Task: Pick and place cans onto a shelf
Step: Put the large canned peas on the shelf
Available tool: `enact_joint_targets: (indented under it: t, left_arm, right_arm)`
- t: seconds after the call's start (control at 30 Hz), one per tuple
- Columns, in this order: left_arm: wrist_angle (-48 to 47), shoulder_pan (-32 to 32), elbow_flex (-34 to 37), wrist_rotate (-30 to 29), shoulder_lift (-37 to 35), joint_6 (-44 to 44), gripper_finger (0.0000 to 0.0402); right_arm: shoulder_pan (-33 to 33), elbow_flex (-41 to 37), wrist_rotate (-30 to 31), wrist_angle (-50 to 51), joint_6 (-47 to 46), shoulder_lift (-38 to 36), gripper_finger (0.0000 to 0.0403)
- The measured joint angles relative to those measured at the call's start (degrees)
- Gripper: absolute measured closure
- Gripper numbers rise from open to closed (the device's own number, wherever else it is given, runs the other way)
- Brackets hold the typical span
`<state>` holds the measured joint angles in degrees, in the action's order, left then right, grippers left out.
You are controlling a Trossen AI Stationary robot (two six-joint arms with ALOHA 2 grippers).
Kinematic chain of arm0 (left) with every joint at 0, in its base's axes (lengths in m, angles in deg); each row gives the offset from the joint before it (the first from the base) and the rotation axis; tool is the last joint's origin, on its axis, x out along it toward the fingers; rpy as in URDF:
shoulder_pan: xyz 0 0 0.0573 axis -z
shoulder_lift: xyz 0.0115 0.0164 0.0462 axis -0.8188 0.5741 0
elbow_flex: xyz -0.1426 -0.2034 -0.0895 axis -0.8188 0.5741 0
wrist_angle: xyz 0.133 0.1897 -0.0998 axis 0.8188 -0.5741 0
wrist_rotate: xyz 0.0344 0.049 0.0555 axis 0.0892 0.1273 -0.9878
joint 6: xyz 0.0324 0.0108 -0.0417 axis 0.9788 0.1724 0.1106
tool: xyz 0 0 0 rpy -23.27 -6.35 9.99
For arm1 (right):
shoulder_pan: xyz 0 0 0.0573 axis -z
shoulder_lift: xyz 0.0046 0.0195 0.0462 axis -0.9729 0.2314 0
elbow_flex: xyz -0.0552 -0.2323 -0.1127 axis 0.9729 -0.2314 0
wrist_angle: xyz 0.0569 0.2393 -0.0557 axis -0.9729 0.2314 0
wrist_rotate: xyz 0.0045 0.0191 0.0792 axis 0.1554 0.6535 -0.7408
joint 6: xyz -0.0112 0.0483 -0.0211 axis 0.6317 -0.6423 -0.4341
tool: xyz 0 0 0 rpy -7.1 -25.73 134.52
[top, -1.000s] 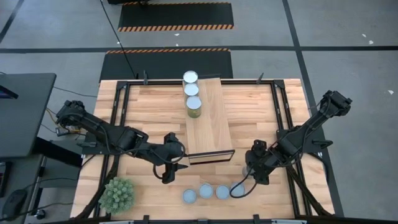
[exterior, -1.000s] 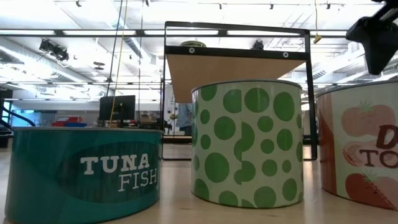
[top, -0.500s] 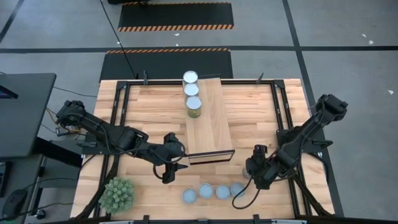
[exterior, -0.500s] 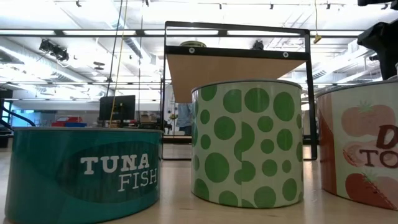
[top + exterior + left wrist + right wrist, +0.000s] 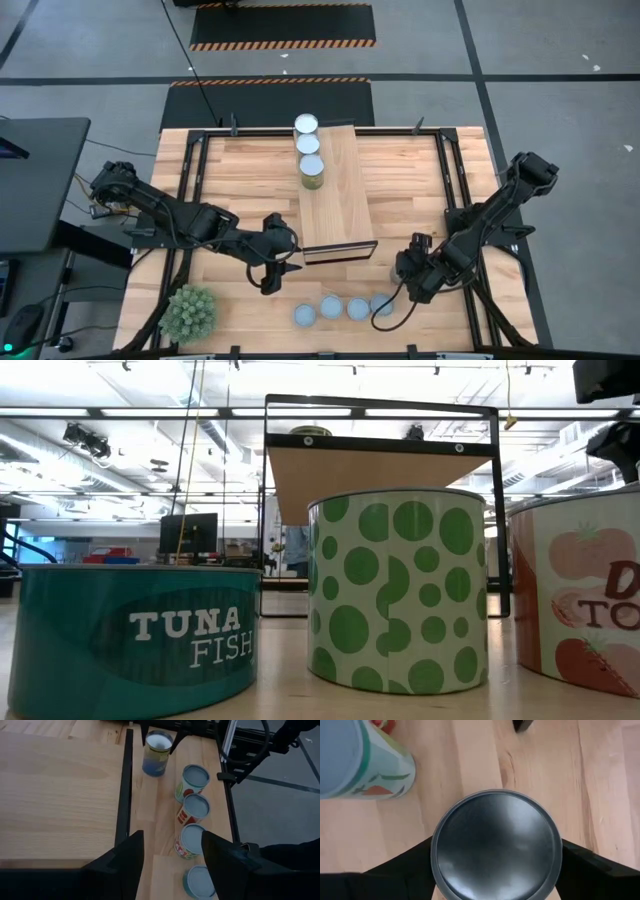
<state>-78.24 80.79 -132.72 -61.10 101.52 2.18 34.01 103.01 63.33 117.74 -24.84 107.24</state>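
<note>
One butcher-block table is seen from above, and one long light-wood shelf is set at its middle. Two dark arms are counted. The left gripper is held near the shelf's near left corner, its jaws partly apart with nothing between them. The right gripper is lowered just off the shelf's near right corner, its jaws spread wide to either side of one blue-labelled can, whose round grey top fills the right wrist view. One spiky green plant ball is placed at the table's near left corner. Eight cans are counted in all: three cans are lined along the shelf's far left edge, four cans are ranged in a row on the table's near edge, and one is between the right jaws.
</note>
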Motion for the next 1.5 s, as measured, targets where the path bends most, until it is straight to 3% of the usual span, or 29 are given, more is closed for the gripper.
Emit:
enact_joint_targets:
  t: [0.27, 0.47, 0.77, 1.07, 1.5]
  left_arm:
    - [-0.2, 0.0, 0.0, 0.0, 0.0, 0.0, 0.0198]
    - [-0.2, -0.1, 0.0, 0.0, -0.3, 0.2, 0.0198]
    - [1.5, -4.6, -0.1, 0.0, -2.0, 1.1, 0.0198]
    - [1.7, -9.0, -0.1, 4.2, -2.0, 1.0, 0.0198]
    - [3.1, -10.9, -0.1, 5.8, -5.1, 0.6, 0.0198]
  right_arm:
    - [3.7, -0.1, 1.2, 5.4, -1.6, -4.3, 0.0083]
    - [9.5, 2.8, 5.3, 15.1, 0.2, -11.0, 0.0079]
    - [24.0, 12.7, 3.4, 23.5, 14.9, -16.5, 0.0078]
    - [33.5, 29.5, 2.6, 29.3, 35.3, -9.3, 0.0079]
    - [40.7, 48.6, -5.3, 26.6, 55.6, 3.9, 0.0078]
